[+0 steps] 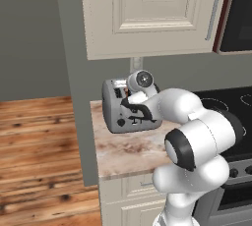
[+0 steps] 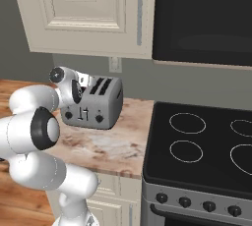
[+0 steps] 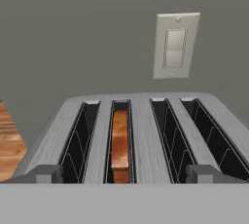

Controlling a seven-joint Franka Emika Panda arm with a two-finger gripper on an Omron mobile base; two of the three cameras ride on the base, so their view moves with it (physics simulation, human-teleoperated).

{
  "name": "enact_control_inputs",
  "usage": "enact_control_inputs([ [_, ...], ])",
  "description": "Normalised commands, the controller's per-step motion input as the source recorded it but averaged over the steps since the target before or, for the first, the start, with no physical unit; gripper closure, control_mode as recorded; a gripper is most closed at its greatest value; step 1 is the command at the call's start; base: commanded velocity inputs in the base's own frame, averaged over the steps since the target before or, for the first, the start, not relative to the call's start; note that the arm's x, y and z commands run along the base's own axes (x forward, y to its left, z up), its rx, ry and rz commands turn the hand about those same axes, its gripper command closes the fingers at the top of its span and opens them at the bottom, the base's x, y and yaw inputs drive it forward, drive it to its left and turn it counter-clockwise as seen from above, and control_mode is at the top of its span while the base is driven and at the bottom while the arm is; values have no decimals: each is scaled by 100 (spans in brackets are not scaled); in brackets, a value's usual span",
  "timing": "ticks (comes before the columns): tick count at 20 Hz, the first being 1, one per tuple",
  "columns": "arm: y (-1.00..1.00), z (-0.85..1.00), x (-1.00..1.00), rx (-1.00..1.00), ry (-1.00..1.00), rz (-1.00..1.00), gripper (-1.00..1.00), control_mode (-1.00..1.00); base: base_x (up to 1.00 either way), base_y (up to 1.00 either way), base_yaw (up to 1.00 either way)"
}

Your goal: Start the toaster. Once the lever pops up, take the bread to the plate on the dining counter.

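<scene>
Right now the gripper (image 3: pixel 124 174) hangs just above the toaster (image 3: pixel 141 135), its two fingers spread wide and holding nothing. Below it and a little to its left, the bread (image 3: pixel 119 142) sits down inside the second slot. Ahead of the gripper, a wall switch (image 3: pixel 175 45) is on the grey wall.

A black stove (image 2: pixel 206 146) adjoins the marbled countertop (image 2: pixel 108 149) beneath cream cabinets (image 2: pixel 83 14).
</scene>
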Motion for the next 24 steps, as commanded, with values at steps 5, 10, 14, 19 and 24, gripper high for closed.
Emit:
enact_control_inputs([
  [5,0,0,0,0,0,0,-100,-100,0,0,0],
  [10,0,0,0,0,0,0,-100,-100,0,0,0],
  [14,0,0,0,0,0,0,-100,-100,0,0,0],
  [19,0,0,0,0,0,0,-100,-100,0,0,0],
  [24,0,0,0,0,0,0,-100,-100,0,0,0],
])
